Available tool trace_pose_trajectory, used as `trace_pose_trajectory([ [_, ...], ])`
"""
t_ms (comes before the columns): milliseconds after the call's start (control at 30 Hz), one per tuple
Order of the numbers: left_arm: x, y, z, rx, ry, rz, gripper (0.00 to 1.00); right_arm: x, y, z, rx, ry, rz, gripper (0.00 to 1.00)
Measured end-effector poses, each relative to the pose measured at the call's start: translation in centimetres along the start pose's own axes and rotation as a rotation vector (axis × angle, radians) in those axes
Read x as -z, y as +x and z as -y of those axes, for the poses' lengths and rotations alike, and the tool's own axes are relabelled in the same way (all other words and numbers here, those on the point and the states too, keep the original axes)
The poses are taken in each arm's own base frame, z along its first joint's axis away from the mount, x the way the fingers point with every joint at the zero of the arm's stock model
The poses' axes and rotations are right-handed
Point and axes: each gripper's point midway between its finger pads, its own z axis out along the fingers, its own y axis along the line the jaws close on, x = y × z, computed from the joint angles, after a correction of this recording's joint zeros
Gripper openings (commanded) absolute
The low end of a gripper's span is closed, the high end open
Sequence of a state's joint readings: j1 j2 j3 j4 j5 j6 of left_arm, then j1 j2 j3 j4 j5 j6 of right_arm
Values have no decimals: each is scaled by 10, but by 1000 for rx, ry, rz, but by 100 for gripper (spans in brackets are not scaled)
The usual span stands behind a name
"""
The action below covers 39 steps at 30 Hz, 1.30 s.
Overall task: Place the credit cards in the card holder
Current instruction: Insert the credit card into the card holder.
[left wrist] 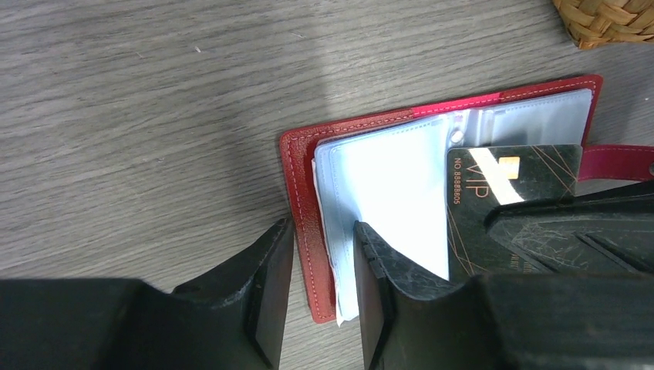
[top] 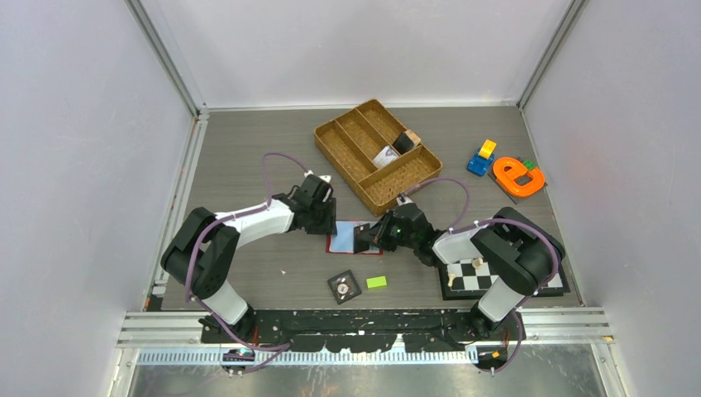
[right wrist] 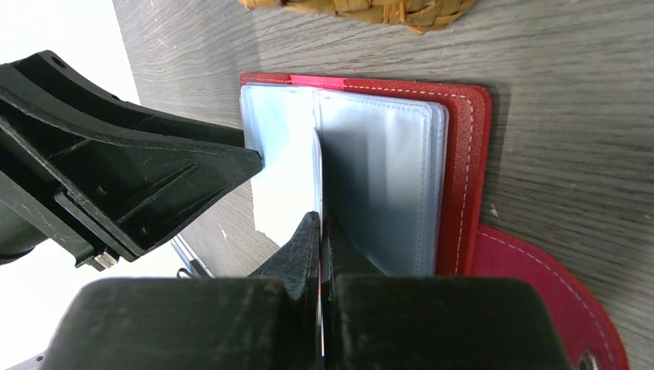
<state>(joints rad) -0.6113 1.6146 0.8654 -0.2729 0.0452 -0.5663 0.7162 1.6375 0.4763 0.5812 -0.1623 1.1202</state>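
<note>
The red card holder (top: 345, 245) lies open on the table, its clear pocket sheets facing up (left wrist: 393, 177) (right wrist: 385, 185). My left gripper (left wrist: 324, 239) (top: 328, 223) is open and straddles the holder's left edge. One finger (left wrist: 382, 281) rests on the pocket sheets, the other stands on the table beside the red cover. My right gripper (right wrist: 320, 225) (top: 365, 237) is shut on a black credit card (left wrist: 513, 181) with gold lines and "VIP". It holds the card edge-on, its front edge at the pocket sheets in the middle of the holder. No other cards show.
A woven brown divided tray (top: 376, 153) stands just behind the holder. A black tile with a dial (top: 344, 286) and a small green block (top: 377, 282) lie in front. A checkered board (top: 496, 277) lies at the right, with toys (top: 517, 176) at the back right.
</note>
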Motion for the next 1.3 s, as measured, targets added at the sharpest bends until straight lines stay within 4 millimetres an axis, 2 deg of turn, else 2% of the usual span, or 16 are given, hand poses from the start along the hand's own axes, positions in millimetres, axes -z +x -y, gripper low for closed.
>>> trace_pose_trajectory([
  [300, 3, 0, -5, -25, -33, -8, 38, 2, 2, 0, 8, -24, 0, 1],
  [533, 4, 2, -7, -33, -43, -18, 31, 5, 4, -1, 21, -42, -5, 1],
  [967, 5, 1, -12, -60, -69, -20, 24, 7, 6, -12, 42, -101, -18, 0],
  [1300, 5, 1, -14, -75, -78, -23, 23, 1, 12, -6, 39, -95, -47, 0],
])
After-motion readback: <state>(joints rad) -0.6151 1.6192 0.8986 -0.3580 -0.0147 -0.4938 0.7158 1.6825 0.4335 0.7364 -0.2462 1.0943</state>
